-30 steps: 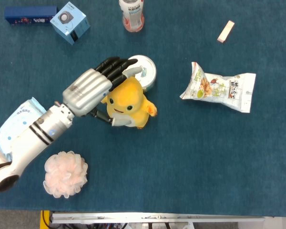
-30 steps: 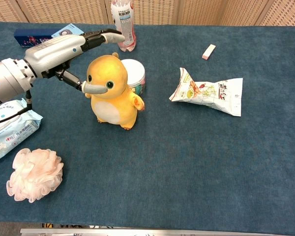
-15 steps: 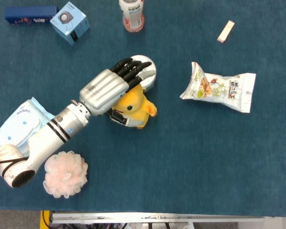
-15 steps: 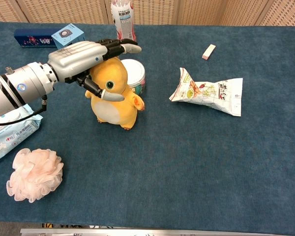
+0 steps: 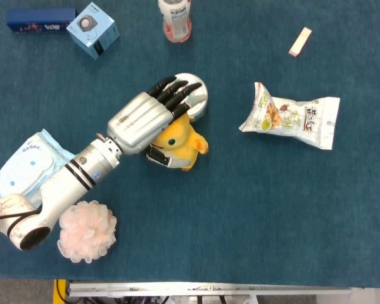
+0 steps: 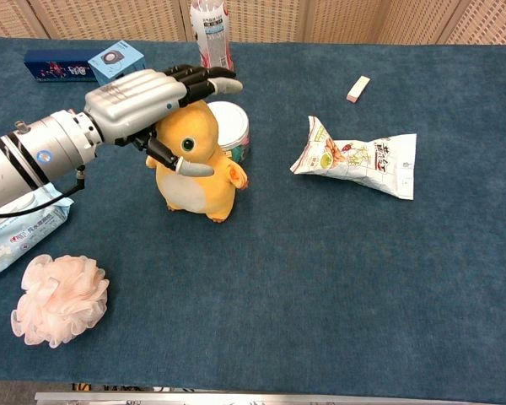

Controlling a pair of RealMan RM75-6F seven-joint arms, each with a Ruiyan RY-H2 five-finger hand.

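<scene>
A yellow plush toy [image 5: 182, 142] [image 6: 199, 175] stands upright on the blue table cloth, just in front of a white round tin [image 5: 201, 95] [image 6: 233, 126]. My left hand [image 5: 144, 120] [image 6: 142, 97] lies over the toy's head. Its fingers stretch out straight across the top and reach over the tin. The thumb [image 6: 188, 167] sits across the toy's face. The fingers are not curled around the toy, and the toy rests on the cloth. My right hand shows in neither view.
A snack bag [image 5: 291, 117] [image 6: 354, 160] lies to the right and a small beige block [image 5: 299, 42] [image 6: 358, 88] beyond it. A bottle [image 5: 175, 19] and two blue boxes [image 5: 93, 28] stand at the back. A wipes pack [image 5: 25, 161] and pink bath pouf [image 5: 87, 231] lie at the left.
My left hand moved slightly right and down at the toy's head, with the thumb already at the face. In the last half second it barely shifted.
</scene>
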